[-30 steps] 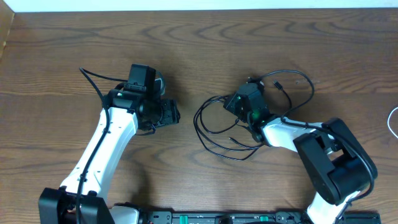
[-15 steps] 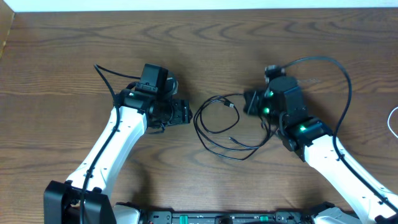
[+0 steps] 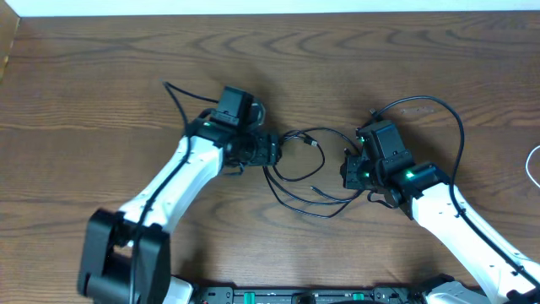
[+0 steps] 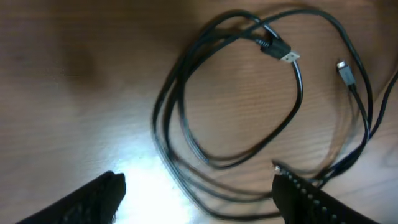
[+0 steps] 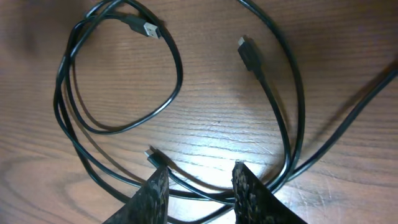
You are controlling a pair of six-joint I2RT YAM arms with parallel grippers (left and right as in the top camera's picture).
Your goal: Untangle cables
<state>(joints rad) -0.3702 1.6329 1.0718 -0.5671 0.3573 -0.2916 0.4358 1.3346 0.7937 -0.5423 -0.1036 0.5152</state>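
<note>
Both left fingers (image 4: 93, 199) and right fingers (image 5: 154, 199) are held spread and empty over the looped black cable (image 5: 179, 71) just ahead; a single strand should be pinched, not the bundle.

A robotics lab bench: two white robot arms (image 3: 169, 181) stand on a black mounting rail (image 3: 304, 295) at one edge of a wood-grain table (image 3: 76, 84).
</note>
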